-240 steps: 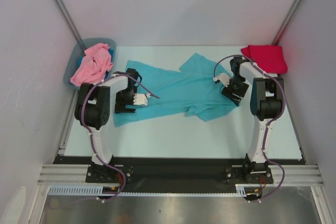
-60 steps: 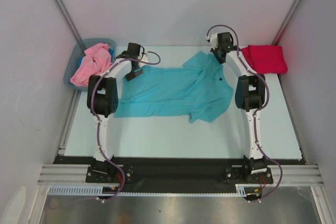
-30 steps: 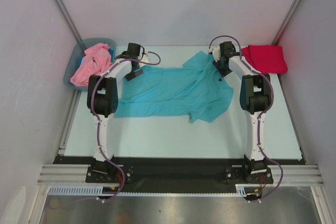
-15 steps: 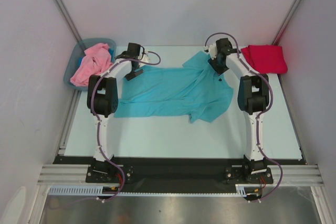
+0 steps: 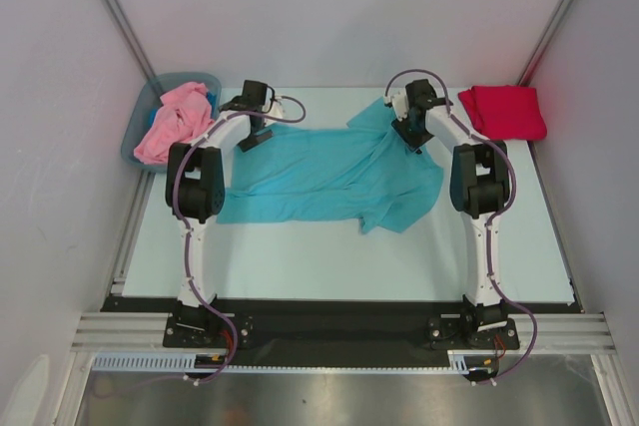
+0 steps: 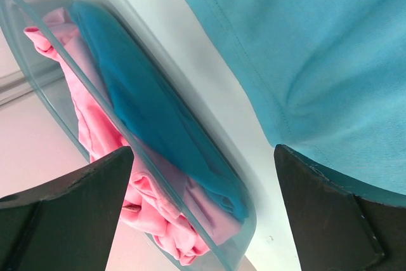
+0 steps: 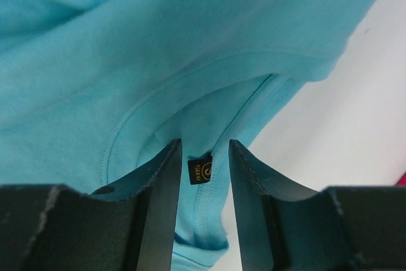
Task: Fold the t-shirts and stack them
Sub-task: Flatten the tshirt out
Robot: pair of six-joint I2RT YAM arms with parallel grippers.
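Note:
A teal t-shirt (image 5: 329, 172) lies spread flat across the middle of the table. My right gripper (image 5: 410, 137) is over its collar at the far right. In the right wrist view the jaws (image 7: 205, 147) stand a little apart, astride the collar (image 7: 216, 125) and its black size label (image 7: 200, 171), not pinching the cloth. My left gripper (image 5: 257, 135) hovers wide open at the shirt's far left corner (image 6: 304, 61), nothing between its fingers (image 6: 95, 188). A folded red t-shirt (image 5: 504, 110) rests at the far right. A crumpled pink t-shirt (image 5: 175, 122) fills the bin.
The grey-blue plastic bin (image 5: 134, 137) stands at the far left edge; through its clear wall (image 6: 209, 220) I see pink cloth (image 6: 95, 125) and a darker blue cloth (image 6: 146, 112). White table surface (image 5: 319, 256) shows in front of the shirt.
My right gripper has shifted slightly left along the collar and its jaws have partly closed. The left arm has risen and moved back, and the teal shirt has shifted; the other shirts have not moved.

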